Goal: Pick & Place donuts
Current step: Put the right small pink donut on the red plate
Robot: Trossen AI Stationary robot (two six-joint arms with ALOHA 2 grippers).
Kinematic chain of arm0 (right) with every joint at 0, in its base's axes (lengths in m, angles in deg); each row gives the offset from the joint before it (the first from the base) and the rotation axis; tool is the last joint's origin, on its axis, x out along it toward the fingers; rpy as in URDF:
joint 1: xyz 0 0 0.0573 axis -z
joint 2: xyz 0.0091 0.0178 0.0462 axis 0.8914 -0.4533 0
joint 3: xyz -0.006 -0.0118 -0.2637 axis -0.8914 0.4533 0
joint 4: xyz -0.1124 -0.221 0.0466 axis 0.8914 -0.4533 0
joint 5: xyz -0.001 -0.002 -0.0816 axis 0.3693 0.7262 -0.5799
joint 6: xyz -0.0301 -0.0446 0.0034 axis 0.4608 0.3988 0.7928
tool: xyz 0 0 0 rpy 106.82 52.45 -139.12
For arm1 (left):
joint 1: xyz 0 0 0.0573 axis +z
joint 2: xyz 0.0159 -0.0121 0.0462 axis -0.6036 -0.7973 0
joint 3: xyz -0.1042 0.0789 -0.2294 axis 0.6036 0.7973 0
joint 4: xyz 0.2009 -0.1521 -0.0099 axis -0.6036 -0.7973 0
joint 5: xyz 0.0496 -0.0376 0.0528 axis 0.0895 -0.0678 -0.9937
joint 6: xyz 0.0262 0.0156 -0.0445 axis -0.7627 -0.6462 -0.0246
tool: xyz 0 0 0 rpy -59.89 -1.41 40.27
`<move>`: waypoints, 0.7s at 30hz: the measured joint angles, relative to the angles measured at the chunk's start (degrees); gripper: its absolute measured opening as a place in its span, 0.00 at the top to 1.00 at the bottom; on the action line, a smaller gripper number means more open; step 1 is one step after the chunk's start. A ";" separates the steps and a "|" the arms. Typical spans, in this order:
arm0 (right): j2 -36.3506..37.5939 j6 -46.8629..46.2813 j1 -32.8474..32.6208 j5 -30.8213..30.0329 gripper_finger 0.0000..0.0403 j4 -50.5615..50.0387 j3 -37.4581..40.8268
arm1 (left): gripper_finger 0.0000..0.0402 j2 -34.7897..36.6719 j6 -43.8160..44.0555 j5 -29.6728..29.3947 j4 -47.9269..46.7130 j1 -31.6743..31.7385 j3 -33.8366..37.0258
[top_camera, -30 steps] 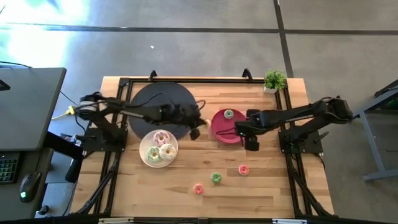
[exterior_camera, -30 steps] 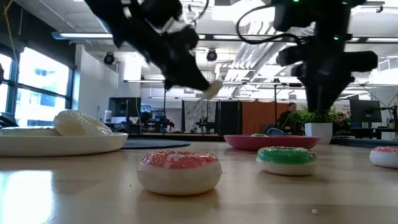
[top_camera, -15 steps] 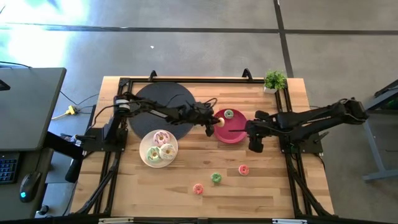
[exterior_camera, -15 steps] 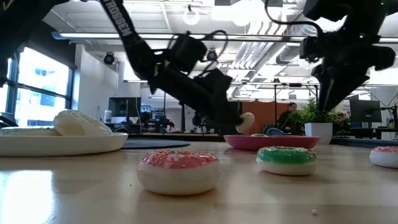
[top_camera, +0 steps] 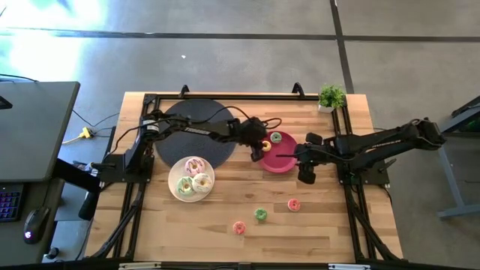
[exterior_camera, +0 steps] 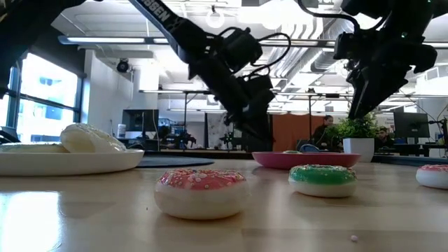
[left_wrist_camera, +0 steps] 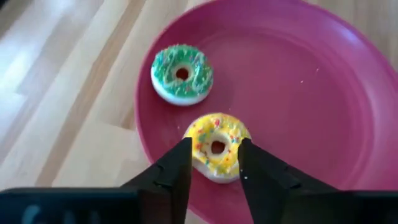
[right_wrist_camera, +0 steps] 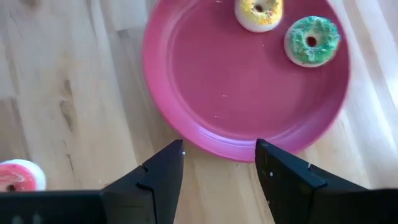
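Two donuts on pink plate (left_wrist_camera: 323,93): green donut (left_wrist_camera: 181,73), yellow donut (left_wrist_camera: 217,147) between parted left gripper (left_wrist_camera: 215,163) fingers, probably just released. Right gripper (right_wrist_camera: 219,163) spread, empty, waiting beside plate.

Your left gripper (top_camera: 262,145) hung over the pink plate (top_camera: 285,161), its fingers parted around the yellow donut (left_wrist_camera: 217,147), with the green donut (left_wrist_camera: 181,73) just beside it on the same plate. Most of that plate's floor lay bare. Your right gripper (top_camera: 306,174) stood off the plate's rim on the far side from the left arm, fingers spread, over bare wood. The left arm stretched across the black disc (top_camera: 184,124), blocking that stretch. The white plate (top_camera: 175,192) carried three donuts packed close together. Three small donuts (top_camera: 260,215) sat apart on the front surface (top_camera: 330,225), with open wood between them. The plant (top_camera: 331,97) stood in a back corner.
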 joint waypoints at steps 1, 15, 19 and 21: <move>0.00 0.00 0.00 0.92 0.53 0.38 0.00 | 0.68 0.00 -0.54 0.00 0.02 -0.01 -0.44; -4.38 -1.64 -14.17 13.15 0.53 13.61 -0.07 | 0.72 15.08 -5.33 0.10 -15.51 -0.01 -4.88; -11.04 -6.04 -18.86 12.95 0.53 15.52 -0.07 | 0.75 22.16 -6.11 0.29 -21.33 -0.01 -4.88; -14.50 -8.81 -20.38 12.96 0.53 16.01 -0.07 | 0.76 25.45 -5.99 0.34 -24.39 -0.05 -4.88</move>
